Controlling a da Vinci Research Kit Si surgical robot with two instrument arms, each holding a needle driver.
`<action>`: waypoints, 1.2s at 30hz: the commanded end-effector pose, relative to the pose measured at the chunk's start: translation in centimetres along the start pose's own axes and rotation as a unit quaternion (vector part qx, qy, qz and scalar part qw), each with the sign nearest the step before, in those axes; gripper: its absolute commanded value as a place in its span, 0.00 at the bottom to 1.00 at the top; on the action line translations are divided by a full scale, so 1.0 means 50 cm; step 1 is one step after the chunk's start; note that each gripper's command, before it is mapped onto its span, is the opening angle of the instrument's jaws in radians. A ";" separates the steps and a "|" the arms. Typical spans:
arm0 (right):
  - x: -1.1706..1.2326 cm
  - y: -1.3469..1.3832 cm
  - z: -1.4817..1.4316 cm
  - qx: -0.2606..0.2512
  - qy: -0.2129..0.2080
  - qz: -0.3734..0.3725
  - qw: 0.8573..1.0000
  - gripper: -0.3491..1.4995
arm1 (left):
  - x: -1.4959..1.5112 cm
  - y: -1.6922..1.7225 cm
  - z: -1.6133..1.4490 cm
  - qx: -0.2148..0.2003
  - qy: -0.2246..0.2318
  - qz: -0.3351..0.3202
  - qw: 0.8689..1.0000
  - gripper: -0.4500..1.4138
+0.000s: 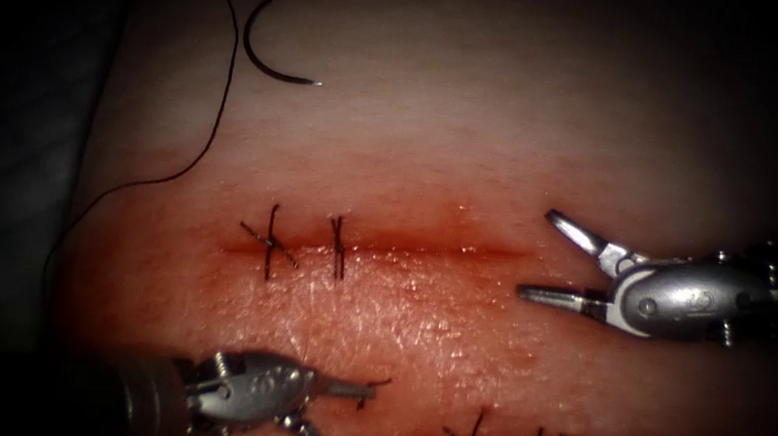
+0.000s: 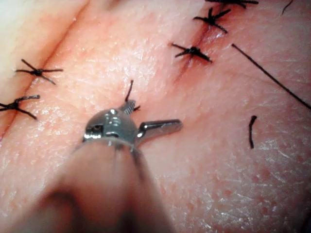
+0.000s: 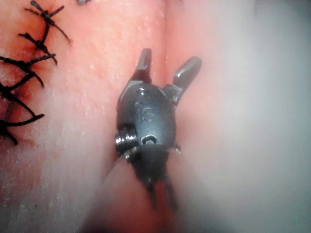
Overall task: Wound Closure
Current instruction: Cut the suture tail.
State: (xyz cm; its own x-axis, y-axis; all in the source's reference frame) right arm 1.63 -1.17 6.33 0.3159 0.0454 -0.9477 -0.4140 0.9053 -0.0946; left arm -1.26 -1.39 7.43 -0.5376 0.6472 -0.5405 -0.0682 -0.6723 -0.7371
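1. The right tool (image 1: 550,261), at three o'clock by the cut's (image 1: 424,249) end, has its fingers spread wide, holding nothing.
2. The left tool (image 1: 342,416), at seven o'clock, has fingers apart too; a short cut end of thread (image 1: 376,384) lies at its upper finger, gripped or not I cannot tell.
3. The needle (image 1: 266,55) lies free on the tissue (image 1: 476,140) at eleven o'clock, out of the flesh, its thread (image 1: 214,120) trailing down the left.
4. Two stitches (image 1: 303,242) cross the cut's left part.
5. Risk, I'd judge: the loose thread could snag a tool, dragging the needle.
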 end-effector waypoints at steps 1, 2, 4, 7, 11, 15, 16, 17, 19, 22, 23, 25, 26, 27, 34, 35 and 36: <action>-0.0005 -0.0007 0.0016 0.000 0.001 0.000 1.000 0.94 | -0.0019 -0.0009 -0.0006 0.023 -0.014 -0.006 1.000 0.59; -0.0005 -0.0008 0.0016 0.000 0.001 0.000 1.000 0.94 | -0.0027 -0.0008 -0.0016 0.032 -0.019 -0.011 0.999 0.59; -0.0004 -0.0012 0.0019 0.000 0.003 0.002 1.000 0.94 | -0.0037 0.0002 -0.0033 0.039 -0.023 0.010 0.999 0.59; -0.0001 -0.0036 0.0029 0.023 -0.001 0.006 1.000 0.90 | -0.0027 0.0027 -0.0043 0.004 0.011 0.023 1.000 0.58; 0.0010 -0.0100 0.0049 0.072 -0.031 0.022 0.997 0.45 | 0.0023 0.0070 -0.0048 -0.040 0.069 0.028 0.996 0.58; 0.0043 -0.0160 0.0075 0.116 -0.022 0.039 0.992 0.00 | 0.0082 0.0131 -0.0043 -0.053 0.080 0.029 0.995 0.58; 0.0054 -0.0168 0.0082 0.118 -0.020 0.043 0.992 0.00 | 0.0088 0.0138 -0.0040 -0.053 0.080 0.032 0.995 0.58; 0.0066 -0.0179 0.0093 0.117 -0.014 0.044 0.992 0.00 | 0.0093 0.0144 -0.0035 -0.052 0.081 0.034 0.995 0.58; 0.0083 -0.0201 0.0113 0.119 0.004 0.053 0.991 0.00 | 0.0097 0.0142 -0.0028 -0.051 0.081 0.034 0.995 0.58; 0.0100 -0.0224 0.0140 0.118 0.016 0.053 0.992 0.00 | 0.0093 0.0118 -0.0018 -0.038 0.081 0.035 0.995 0.58; 0.0103 -0.0226 0.0147 0.113 0.014 0.053 0.992 0.00 | 0.0090 0.0110 -0.0014 -0.033 0.082 0.035 0.996 0.58; 0.0104 -0.0226 0.0154 0.104 0.015 0.054 0.993 0.00 | 0.0081 0.0089 -0.0006 -0.029 0.079 0.036 0.996 0.58; 0.0104 -0.0229 0.0162 0.100 0.016 0.054 0.993 0.00 | 0.0071 0.0067 0.0001 -0.028 0.076 0.037 0.996 0.58; 0.0102 -0.0236 0.0169 0.098 0.016 0.052 0.994 0.00 | 0.0064 0.0048 0.0003 -0.021 0.075 0.037 0.996 0.58; 0.0060 -0.0262 0.0203 0.088 0.001 0.041 0.995 0.00 | 0.0058 0.0040 0.0000 -0.014 0.074 0.038 0.996 0.58; 0.0057 -0.0262 0.0205 0.088 0.001 0.041 0.995 0.00 | 0.0058 0.0044 -0.0001 -0.014 0.074 0.038 0.996 0.58; 0.0051 -0.0259 0.0207 0.084 -0.003 0.041 0.996 0.00 | 0.0059 0.0050 -0.0002 -0.014 0.074 0.038 0.996 0.58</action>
State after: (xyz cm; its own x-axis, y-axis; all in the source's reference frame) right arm 3.07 -1.89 6.47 0.2940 0.1233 -0.9478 -0.2893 0.9566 0.0347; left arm -1.37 -1.36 7.01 -0.4112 0.6422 -0.6470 -0.0102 -0.7129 -0.7012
